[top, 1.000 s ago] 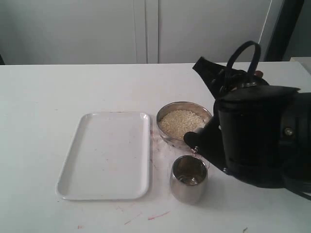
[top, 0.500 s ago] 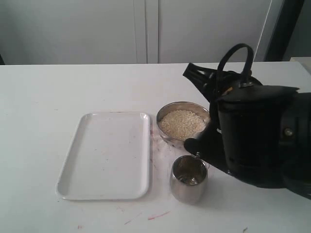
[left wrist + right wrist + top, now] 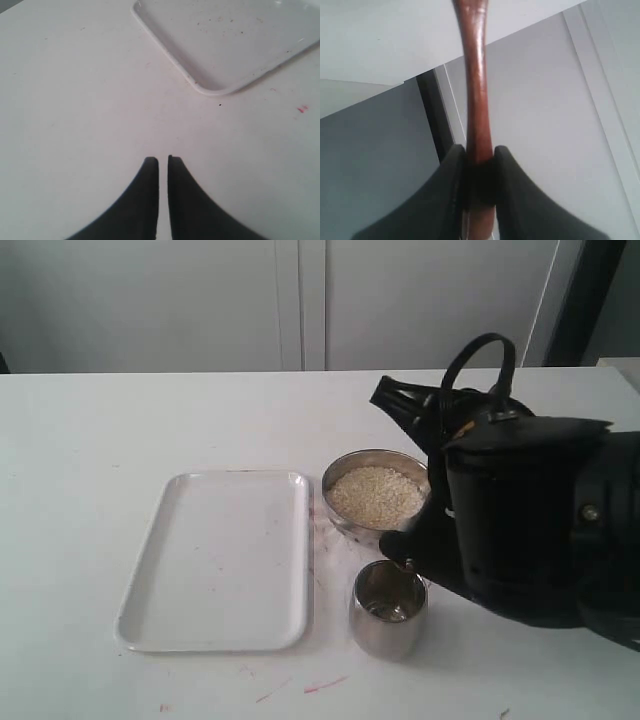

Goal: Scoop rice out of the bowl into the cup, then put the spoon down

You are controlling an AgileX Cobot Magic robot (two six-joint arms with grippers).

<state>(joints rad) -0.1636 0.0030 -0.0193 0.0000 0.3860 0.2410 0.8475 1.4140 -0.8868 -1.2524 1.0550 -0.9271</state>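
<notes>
White, red-flecked table [image 3: 120, 420] under tray [image 3: 222, 560] and bowl [image 3: 345, 468]; pale cabinet doors [image 3: 200, 300] behind.

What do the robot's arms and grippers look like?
The right arm is big, black and chunky, with a black cable looping on top. The left gripper and right gripper both have smooth black fingers curving to narrow tips.

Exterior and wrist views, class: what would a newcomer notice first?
A bulky black robot arm fills the exterior view's right side, beside a round shiny metal bowl of off-white rice and a small steel cup just nearer the camera. Left of them lies a white rectangular tray. The right wrist view shows the right tool clamping a dark reddish-brown wooden spoon by its handle.
</notes>
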